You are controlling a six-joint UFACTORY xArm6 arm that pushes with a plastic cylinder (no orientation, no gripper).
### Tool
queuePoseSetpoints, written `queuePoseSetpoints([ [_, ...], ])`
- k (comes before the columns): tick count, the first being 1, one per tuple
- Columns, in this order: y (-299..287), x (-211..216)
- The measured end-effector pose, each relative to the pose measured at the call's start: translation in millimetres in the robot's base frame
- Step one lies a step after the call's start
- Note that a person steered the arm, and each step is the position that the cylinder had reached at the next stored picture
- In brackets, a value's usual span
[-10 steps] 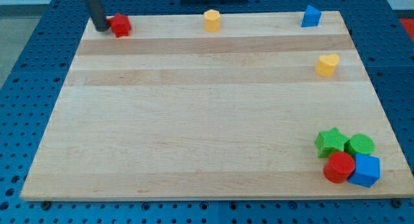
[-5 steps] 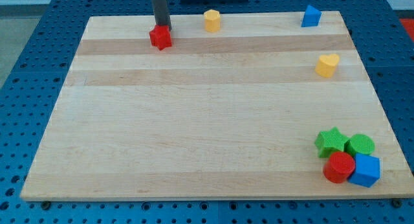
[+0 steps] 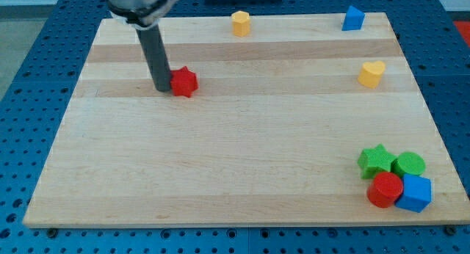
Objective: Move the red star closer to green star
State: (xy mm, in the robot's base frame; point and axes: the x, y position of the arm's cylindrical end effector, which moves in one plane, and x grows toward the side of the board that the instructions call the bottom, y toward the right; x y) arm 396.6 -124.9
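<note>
My tip (image 3: pixel 161 88) touching red star (image 3: pixel 183 82) left

view: single camera, raised in front of the bench (image 3: pixel 242 158), angled down
framing: near enough that the whole board fills the frame
shared: none, only one view

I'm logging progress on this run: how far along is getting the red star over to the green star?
Early stage. My tip sits against the red star on its left side, positioned to push rightward. Left: about half the board's width, since the green star sits at the view's bottom right beside the green cylinder.
</note>
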Motion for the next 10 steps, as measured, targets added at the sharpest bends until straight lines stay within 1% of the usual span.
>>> queuePoseSetpoints([
  [1, 63, 3],
  [2, 87, -50],
  [3, 88, -102],
  [4, 106, -132],
  [5, 119, -113],
  [9, 124, 29],
  [10, 159, 50],
])
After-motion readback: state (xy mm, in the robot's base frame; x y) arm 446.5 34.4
